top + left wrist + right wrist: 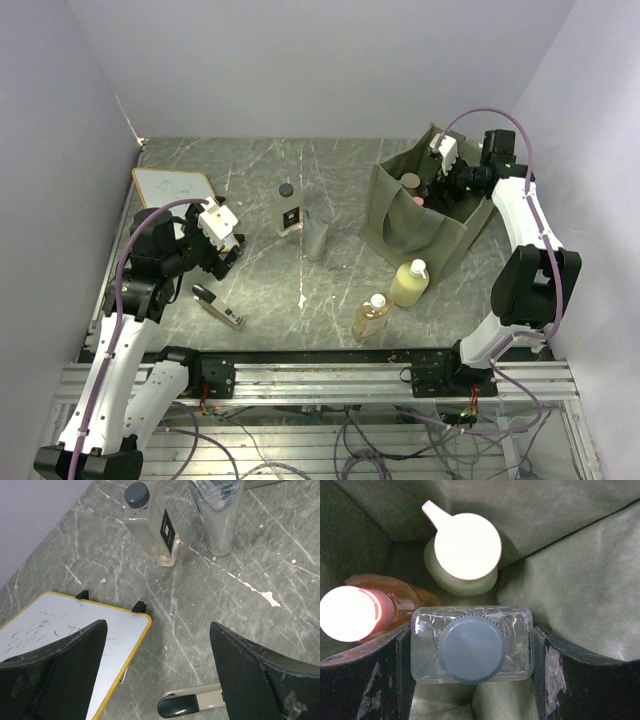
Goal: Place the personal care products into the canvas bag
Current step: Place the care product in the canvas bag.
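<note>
The olive canvas bag (400,222) stands at the back right. My right gripper (443,182) hangs in its mouth, shut on a clear bottle with a grey cap (472,647), its fingers pressed to both sides. Inside the bag (570,580) stand a pale green bottle with a white cap (465,555) and an orange bottle with a pink cap (355,612). On the table a clear dark-capped bottle (289,210) and a translucent grey tube (315,236) sit mid-table. A pale yellow bottle (409,283) and an orange bottle (371,316) stand in front of the bag. My left gripper (157,630) is open and holds nothing.
A white board with a yellow edge (175,188) lies at the back left, partly under my left fingers in the wrist view. A slim black-and-silver gadget (217,307) lies near the left arm. Walls close the table on three sides.
</note>
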`<action>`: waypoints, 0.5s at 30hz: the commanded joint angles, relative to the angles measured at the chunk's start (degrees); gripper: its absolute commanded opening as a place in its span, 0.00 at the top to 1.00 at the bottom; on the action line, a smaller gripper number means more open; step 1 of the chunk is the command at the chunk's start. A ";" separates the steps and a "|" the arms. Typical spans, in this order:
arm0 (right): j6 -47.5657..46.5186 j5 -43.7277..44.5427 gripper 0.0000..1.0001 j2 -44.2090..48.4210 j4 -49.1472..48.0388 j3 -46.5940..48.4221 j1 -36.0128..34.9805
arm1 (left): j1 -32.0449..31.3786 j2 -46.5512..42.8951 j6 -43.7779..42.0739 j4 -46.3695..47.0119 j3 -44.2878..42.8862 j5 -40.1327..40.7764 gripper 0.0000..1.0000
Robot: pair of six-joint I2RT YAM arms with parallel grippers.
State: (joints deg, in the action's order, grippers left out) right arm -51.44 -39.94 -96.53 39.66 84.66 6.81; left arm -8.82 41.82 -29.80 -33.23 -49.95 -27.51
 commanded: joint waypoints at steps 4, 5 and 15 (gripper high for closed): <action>-3.26 4.16 0.81 -0.07 -1.42 -1.47 -1.78 | 0.56 -0.77 -0.94 -0.16 -0.02 -2.46 0.05; -3.11 4.66 0.80 -0.18 -1.55 -1.70 -1.87 | 0.56 -0.85 -1.03 -0.30 -0.05 -2.54 0.05; -2.18 9.68 0.64 -2.35 -1.48 -1.32 -2.24 | 0.56 -0.95 -1.66 -0.76 -0.14 -3.49 0.05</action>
State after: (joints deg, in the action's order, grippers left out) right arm -52.95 -32.29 -98.45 41.08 82.35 4.73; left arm -8.82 41.39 -30.52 -33.32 -49.95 -28.71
